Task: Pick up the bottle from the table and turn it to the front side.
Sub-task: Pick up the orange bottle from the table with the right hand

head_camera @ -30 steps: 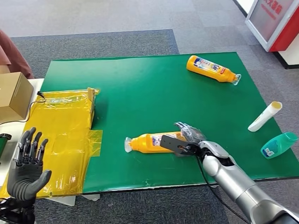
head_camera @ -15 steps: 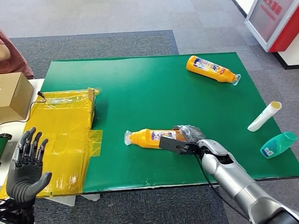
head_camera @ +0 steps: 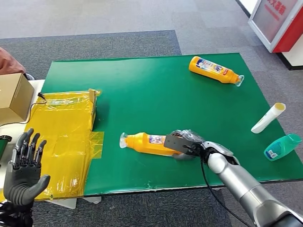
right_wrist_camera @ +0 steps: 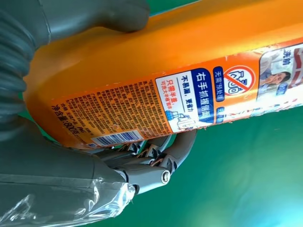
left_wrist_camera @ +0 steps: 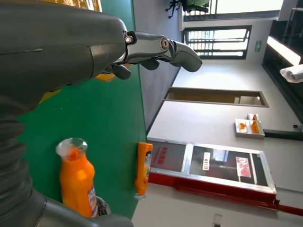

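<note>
Now right hand fingers wrapped around orange bottle — left hand fingers spread.

grey carpet floor, barred window

Plastics, film and cardboard around the green mat

The green mat looks slightly shiny and vinyl-like, its face smooth; on its near part lies the orange bottle, glossy plastic with a clear cap and a printed, shiny paper-like label. The right hand on it is grey plastic and bare metal links, with crinkly clear film over its back. At the mat's left edge lies a yellow bag of glossy, wrinkled plastic film. Left of that, the cardboard box is matt brown. The left hand looks matt dark grey. Carpet beyond the mat is coarse grey.
</note>
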Robot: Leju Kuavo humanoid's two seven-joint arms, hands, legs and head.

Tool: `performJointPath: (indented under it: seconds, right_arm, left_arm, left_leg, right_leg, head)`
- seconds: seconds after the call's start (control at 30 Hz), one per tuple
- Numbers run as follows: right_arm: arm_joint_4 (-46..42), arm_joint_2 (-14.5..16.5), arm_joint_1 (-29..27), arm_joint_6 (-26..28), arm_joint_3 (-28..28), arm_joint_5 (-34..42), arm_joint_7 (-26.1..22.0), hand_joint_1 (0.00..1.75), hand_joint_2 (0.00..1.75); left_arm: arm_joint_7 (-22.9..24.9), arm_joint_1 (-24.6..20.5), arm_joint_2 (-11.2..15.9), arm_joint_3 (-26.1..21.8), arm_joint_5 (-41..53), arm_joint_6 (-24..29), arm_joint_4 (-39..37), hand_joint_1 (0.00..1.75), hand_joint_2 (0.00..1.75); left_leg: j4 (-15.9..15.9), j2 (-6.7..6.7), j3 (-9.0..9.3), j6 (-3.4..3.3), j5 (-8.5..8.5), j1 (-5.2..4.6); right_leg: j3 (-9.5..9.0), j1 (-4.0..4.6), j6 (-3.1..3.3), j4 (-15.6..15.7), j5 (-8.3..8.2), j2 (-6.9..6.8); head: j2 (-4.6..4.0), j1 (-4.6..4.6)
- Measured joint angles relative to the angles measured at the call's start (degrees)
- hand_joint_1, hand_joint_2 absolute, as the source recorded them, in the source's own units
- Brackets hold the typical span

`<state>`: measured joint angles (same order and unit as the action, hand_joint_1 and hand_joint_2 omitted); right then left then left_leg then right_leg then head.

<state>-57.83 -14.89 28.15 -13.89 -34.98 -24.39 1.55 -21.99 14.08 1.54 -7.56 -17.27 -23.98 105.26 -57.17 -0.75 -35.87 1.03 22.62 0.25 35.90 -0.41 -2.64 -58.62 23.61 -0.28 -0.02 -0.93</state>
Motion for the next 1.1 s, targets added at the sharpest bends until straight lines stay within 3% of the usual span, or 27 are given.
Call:
performJointPath:
  seconds: [0.2,0.4,0.6,0.9,1.1]
  right_arm:
    - [-3.1,-1.0,-2.7,-1.8,5.1,13.7,-3.2,1.75,1.75]
    - [-6.8,-1.9,-4.7,-2.4,9.6,22.6,-5.5,1.75,1.75]
    - [-10.8,-2.2,-7.7,-4.5,14.1,31.2,-11.3,1.75,1.75]
    - [-15.8,2.0,-10.2,-6.8,17.2,37.5,-16.9,1.75,1.75]
    - [-18.0,5.0,-11.1,-10.5,17.9,39.9,-20.9,1.75,1.75]
  left_arm:
    - [-0.4,-0.2,0.8,0.0,-1.3,0.0,0.0,0.00,1.75]
    - [-0.8,-0.3,1.5,0.0,-2.3,-0.1,0.0,0.00,1.75]
    - [-1.3,-0.5,1.8,0.0,-5.3,-1.8,-0.4,0.00,1.75]
    - [1.9,-4.3,2.1,-0.1,-11.6,-0.7,-4.0,0.00,1.75]
    - [3.2,-7.7,3.0,1.0,-13.7,-3.5,-6.9,0.00,1.75]
  left_leg:
    - [0.0,0.00,-0.03,-0.02,0.01,-0.01]
    - [0.0,0.00,-0.04,-0.02,0.02,-0.01]
    - [0.0,0.01,-0.06,-0.03,0.03,-0.01]
    - [0.0,0.01,-0.06,0.02,-0.01,0.02]
    - [0.0,0.01,-0.06,0.01,-0.02,0.01]
  right_leg:
    - [0.02,0.00,-0.01,0.0,0.00,0.00]
    - [0.02,-0.01,-0.01,0.0,0.00,-0.01]
    - [0.03,-0.01,-0.02,0.0,0.01,0.00]
    - [0.05,0.03,0.00,0.0,0.01,-0.01]
    - [0.05,0.03,0.00,0.0,0.00,-0.01]
  head:
    - [0.00,0.01]
    - [0.00,0.01]
    - [0.00,-0.01]
    - [0.00,0.00]
    - [0.00,0.00]
